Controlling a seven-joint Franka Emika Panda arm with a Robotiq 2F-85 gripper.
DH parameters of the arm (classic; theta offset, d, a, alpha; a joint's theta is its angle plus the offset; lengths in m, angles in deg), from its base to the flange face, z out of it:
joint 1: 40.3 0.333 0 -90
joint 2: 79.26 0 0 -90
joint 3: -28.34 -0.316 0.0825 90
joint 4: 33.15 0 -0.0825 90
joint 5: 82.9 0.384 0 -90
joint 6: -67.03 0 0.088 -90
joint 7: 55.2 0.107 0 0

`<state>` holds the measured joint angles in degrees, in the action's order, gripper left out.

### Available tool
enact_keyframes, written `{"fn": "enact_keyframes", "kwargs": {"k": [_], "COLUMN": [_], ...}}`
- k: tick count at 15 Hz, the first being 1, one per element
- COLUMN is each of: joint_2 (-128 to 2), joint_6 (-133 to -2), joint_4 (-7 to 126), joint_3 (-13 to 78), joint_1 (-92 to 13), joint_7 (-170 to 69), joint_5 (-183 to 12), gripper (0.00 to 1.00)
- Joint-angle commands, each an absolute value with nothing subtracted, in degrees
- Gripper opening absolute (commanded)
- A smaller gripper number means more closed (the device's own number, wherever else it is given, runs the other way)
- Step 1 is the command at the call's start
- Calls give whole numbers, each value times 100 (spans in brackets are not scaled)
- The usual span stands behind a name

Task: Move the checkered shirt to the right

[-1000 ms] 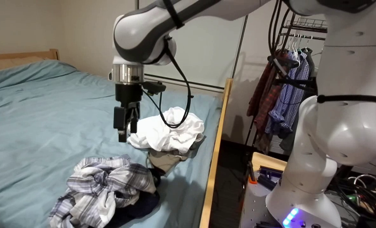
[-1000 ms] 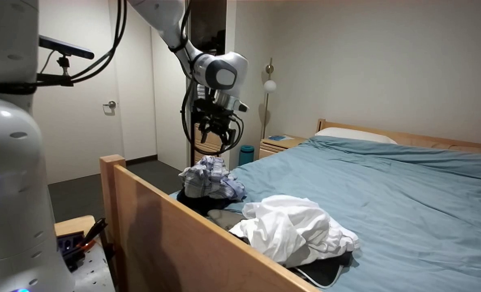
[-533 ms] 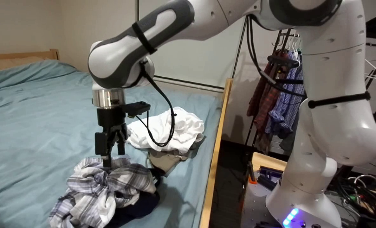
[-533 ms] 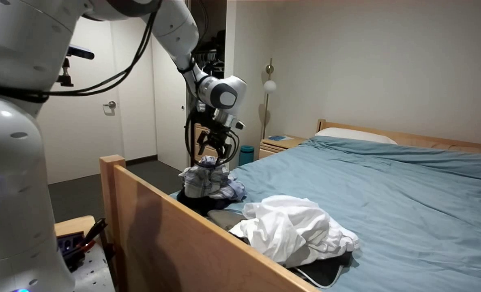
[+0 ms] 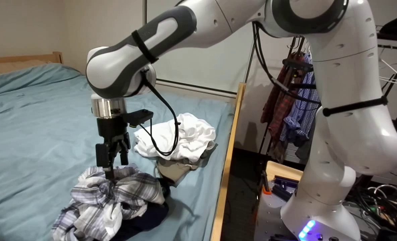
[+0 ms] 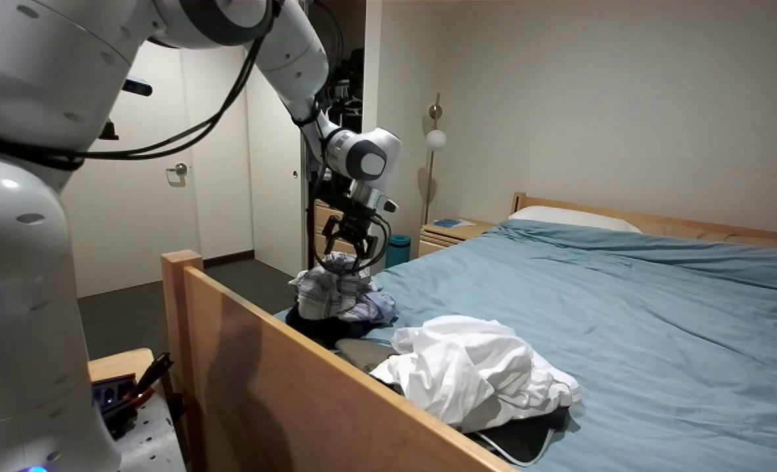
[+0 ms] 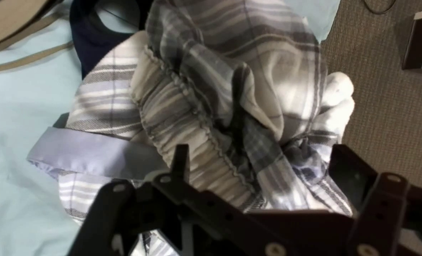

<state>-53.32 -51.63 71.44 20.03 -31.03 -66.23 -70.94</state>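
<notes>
Wrist view: the gripper [image 7: 259, 156] is spread wide, with nothing held, over the checkered shirt [image 7: 214, 103], bunched on the blue bedsheet [image 7: 15, 167], partly atop dark cloth [image 7: 91, 46] (which could be dragged along if too deep a pinch is taken).

the bed [image 5: 34, 134] carries a checkered shirt [image 5: 96, 202], brown cloth [image 5: 172, 170] and white cloth [image 5: 190, 139].

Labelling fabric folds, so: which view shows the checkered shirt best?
Wrist view. The checkered shirt is closest there, checks and folds clear, though the top edge crops it and the gripper covers part. Both exterior views show the shirt smaller, a bunched heap over dark fabric.
</notes>
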Motion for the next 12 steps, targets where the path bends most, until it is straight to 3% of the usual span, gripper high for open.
{"fn": "enact_keyframes", "kwargs": {"k": [1,11,12], "joint_2": [-4830,-3526,-3456], "joint_6": [-5067,-4993,-4924], "joint_4": [6758,5684,5579], "joint_3": [1955,1989,1994], "joint_1": [-3139,-3006,-2986], "joint_7": [-6261,-5972,-5958], "joint_5": [-7105,-7266,-7298], "gripper": [100,100,84]}}
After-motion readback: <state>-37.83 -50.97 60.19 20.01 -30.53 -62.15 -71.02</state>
